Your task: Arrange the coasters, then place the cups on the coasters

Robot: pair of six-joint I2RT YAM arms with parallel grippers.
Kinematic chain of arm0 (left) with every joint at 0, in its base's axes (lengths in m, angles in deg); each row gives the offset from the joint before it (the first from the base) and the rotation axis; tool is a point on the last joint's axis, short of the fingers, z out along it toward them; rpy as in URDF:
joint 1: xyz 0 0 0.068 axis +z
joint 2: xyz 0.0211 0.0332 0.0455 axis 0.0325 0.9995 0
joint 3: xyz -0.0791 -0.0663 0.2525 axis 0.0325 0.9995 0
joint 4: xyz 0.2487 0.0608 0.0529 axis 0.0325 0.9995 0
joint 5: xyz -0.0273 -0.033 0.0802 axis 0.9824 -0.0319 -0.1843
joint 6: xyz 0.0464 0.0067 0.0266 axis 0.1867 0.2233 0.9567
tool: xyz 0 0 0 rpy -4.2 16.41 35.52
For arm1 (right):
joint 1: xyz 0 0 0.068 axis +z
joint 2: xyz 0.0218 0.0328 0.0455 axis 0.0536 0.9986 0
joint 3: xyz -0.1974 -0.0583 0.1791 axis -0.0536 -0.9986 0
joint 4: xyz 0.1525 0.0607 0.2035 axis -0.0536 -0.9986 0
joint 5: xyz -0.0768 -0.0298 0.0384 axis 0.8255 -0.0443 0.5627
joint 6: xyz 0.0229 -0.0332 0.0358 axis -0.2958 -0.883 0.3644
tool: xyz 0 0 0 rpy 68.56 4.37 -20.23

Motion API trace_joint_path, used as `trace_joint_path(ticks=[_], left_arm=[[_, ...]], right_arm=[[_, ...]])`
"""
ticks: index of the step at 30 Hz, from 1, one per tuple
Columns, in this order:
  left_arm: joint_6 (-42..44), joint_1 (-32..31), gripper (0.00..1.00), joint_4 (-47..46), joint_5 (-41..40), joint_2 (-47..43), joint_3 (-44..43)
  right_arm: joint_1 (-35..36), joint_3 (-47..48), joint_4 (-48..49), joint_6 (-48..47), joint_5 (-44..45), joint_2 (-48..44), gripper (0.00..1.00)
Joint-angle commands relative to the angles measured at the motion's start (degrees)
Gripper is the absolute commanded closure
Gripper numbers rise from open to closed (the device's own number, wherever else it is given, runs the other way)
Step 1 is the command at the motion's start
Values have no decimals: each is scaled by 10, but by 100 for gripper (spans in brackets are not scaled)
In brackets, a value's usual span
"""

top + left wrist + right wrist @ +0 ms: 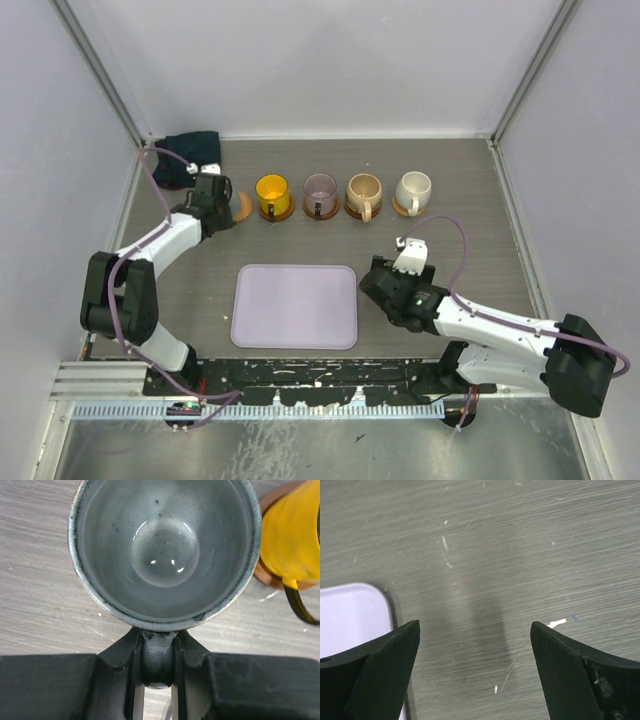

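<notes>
The left arm (165, 240) reaches to the far left of the grey wood-grain surface (300, 245). The left jaws are narrow, pinched on the handle (157, 660) of the grey-green glazed ceramic cup (165, 550). The handle sits between them. The cup body is just ahead of the jaw tips, upright, mouth up, nothing inside. In the top view the wrist hides this cup.

An orange-tan flat round coaster (243, 207) shows in part just right of the left jaws. The left wrist view has bare surface at the cup's lower rim. Cannot tell whether the cup rests on that coaster or hangs above it.

The bright yellow-orange cup (272, 192) is just beside the grey-green one, on its right, and sits on a dark brown rimmed coaster (265, 577). Further right along the far row come the translucent purplish-grey cup (320, 188), the tan-beige cup (364, 190) and the cream-white cup (413, 187). Each is on its own coaster, and the cups do not touch.

The right arm (500, 328) lies low on the right. The right jaws are wide apart, holding and touching nothing, over bare surface just right of the large lilac rectangular tray (295, 305). The tray's rounded corner shows at the left edge of the right wrist view. These jaws are well apart from the cup row.

A dark cloth bundle (190, 158) sits in the far-left corner behind the left jaws.
</notes>
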State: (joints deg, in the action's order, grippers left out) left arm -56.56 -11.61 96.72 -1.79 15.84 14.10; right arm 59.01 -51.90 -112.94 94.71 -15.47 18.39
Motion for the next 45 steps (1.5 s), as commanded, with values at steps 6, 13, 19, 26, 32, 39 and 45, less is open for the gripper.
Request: trace_joint_path(ticks=[6,13,19,26,32,39,45], left_arm=[[20,24,100,-99,27,65,-93],[44,26,100,-95,38,115,-130],[70,27,100,-110,31,131,-134],[76,26,100,-114,36,134,-135],[73,26,100,-116,34,119,-117],[72,26,100,-117,36,117,-106],[64,26,100,-118,41,111,-92]], right_arm=[[-75,10,29,-71,11,-50,4],[-80,2,31,-65,-2,-53,4],[-81,-4,32,-61,-6,-51,4],[-82,-4,40,-60,-14,-36,4],[-82,-5,48,-62,-19,-25,4],[-82,-4,58,-64,-28,-14,4],[-82,-5,58,-66,-29,-17,4]])
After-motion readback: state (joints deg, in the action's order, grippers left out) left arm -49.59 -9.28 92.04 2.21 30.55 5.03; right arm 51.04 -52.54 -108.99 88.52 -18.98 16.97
